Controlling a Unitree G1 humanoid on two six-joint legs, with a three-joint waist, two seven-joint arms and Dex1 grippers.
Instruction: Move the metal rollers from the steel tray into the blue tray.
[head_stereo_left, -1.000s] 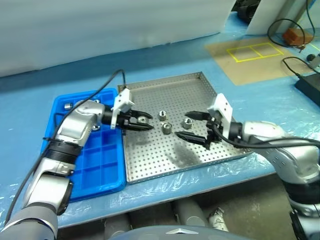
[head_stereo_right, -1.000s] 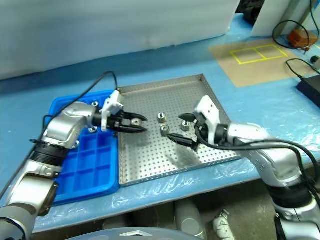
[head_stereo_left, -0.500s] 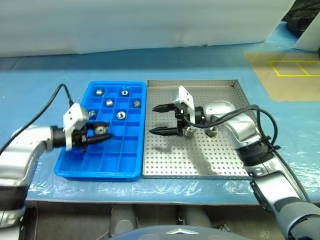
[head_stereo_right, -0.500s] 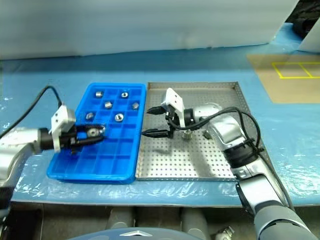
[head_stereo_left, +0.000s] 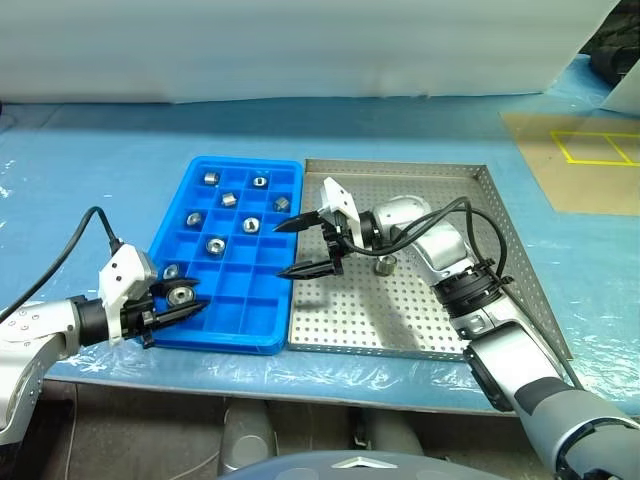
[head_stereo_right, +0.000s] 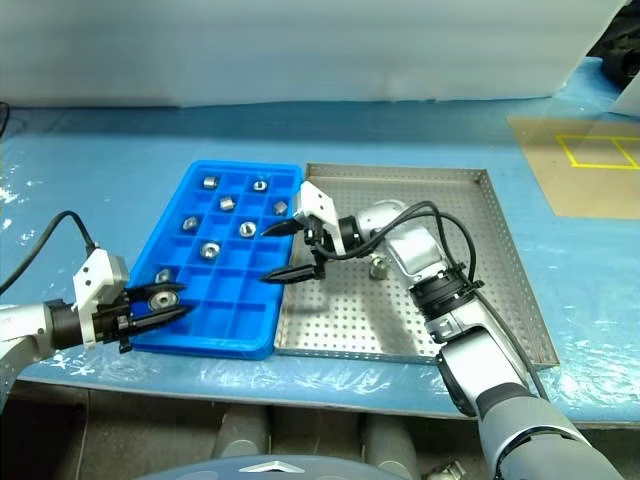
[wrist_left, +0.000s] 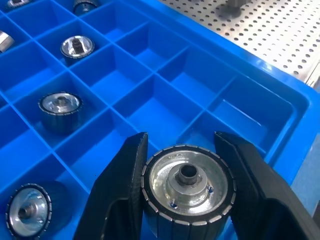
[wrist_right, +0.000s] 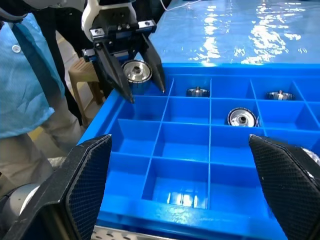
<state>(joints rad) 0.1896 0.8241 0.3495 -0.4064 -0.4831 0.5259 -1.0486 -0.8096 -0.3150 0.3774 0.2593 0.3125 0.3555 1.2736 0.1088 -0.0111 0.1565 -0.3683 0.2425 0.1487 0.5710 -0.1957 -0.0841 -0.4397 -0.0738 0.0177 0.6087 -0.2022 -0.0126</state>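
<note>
Currently, left gripper (wrist_left: 185, 150): clamped on a metal roller (wrist_left: 187, 181) over the blue tray (head_stereo_left: 262, 340)
Right gripper (head_stereo_left: 296, 247): jaws wide, empty, at the steel tray (head_stereo_left: 500, 300) edge

A workbench covered in blue plastic sheeting (head_stereo_left: 120, 170) carries everything. Directly on it, near the middle, lies the blue tray (head_stereo_left: 262, 340), and touching its 3 o'clock side sits the steel tray (head_stereo_left: 450, 170), the two side by side. Out toward 2 o'clock from the steel tray, well apart, a tan cardboard sheet (head_stereo_left: 545, 160) lies flat on the sheeting, marked with yellow taped rectangles (head_stereo_left: 600, 148).
</note>
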